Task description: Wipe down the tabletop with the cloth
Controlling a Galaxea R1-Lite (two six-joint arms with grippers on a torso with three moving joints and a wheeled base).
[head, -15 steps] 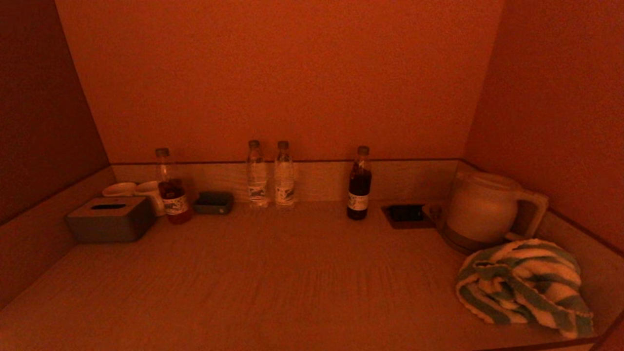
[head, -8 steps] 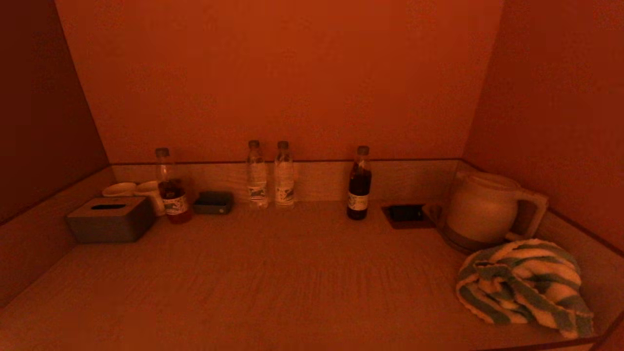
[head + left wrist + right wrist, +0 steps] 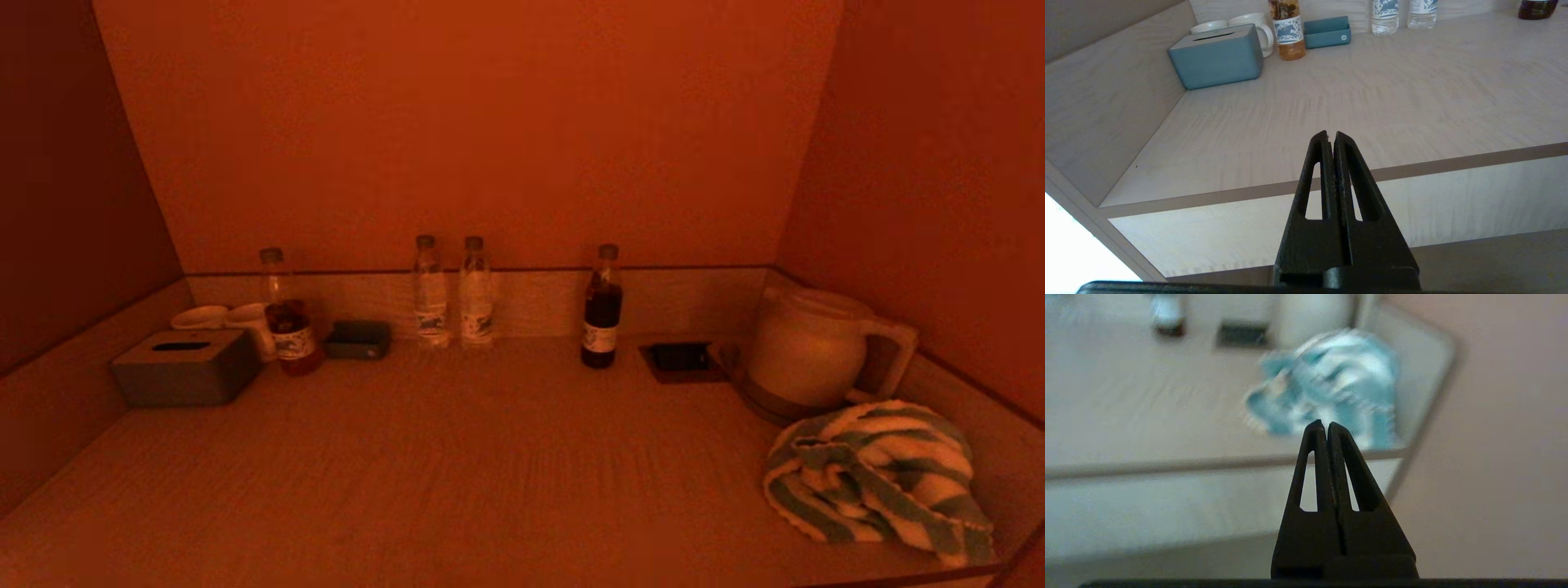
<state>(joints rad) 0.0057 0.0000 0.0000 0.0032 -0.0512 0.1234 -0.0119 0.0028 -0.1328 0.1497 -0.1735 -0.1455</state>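
A crumpled cloth (image 3: 878, 482) with teal and white stripes lies at the tabletop's (image 3: 457, 474) front right corner, in front of the kettle. It also shows in the right wrist view (image 3: 1331, 384). My right gripper (image 3: 1324, 424) is shut and empty, below and in front of the table's front edge, short of the cloth. My left gripper (image 3: 1330, 134) is shut and empty, held off the table's front edge on the left side. Neither gripper shows in the head view.
A white kettle (image 3: 808, 347) stands at the back right beside a dark tray (image 3: 682, 359). Several bottles (image 3: 449, 290) line the back wall. A tissue box (image 3: 186, 367), cups (image 3: 224, 318) and a small box (image 3: 357, 339) sit at the back left. Walls enclose three sides.
The head view shows nothing moved on the table; the cloth lies where it was.
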